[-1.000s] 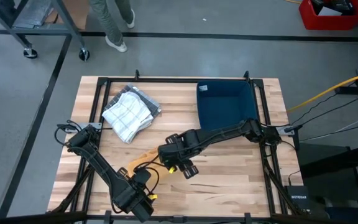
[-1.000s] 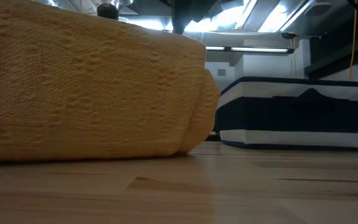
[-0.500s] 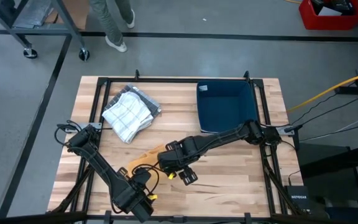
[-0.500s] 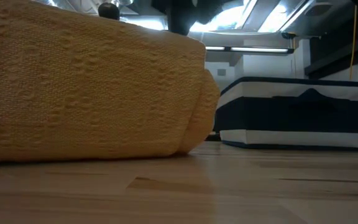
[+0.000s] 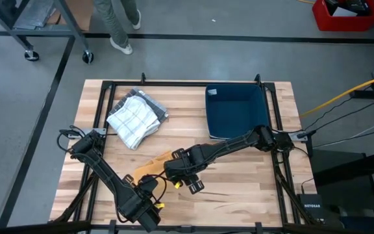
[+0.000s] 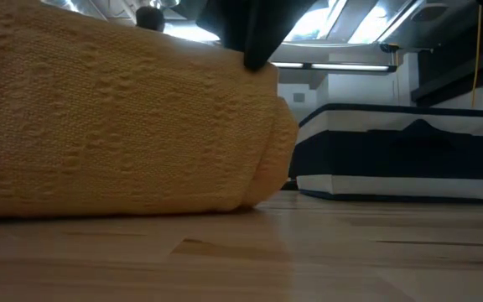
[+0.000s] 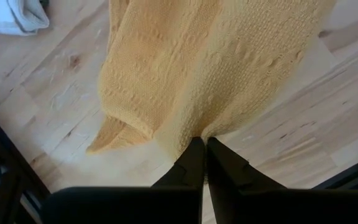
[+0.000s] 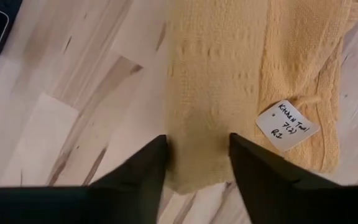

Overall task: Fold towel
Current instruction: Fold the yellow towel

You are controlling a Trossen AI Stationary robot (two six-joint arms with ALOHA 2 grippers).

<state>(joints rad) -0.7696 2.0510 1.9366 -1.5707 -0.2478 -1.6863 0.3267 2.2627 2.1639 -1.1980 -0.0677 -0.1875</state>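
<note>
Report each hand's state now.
Left hand: shut on the yellow towel.
Right hand: open, straddling the towel's edge.

Overhead, table-level (very close), wrists: all share towel (image 5: 153, 164).

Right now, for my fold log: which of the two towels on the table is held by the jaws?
The yellow towel near the front edge; the left gripper is pinching its edge. The white checked towel lies untouched farther back.

Grey floor (image 5: 193, 58) with black tape lines; red bin (image 5: 346, 14) in one corner; a person's legs (image 5: 117, 23) nearby.
</note>
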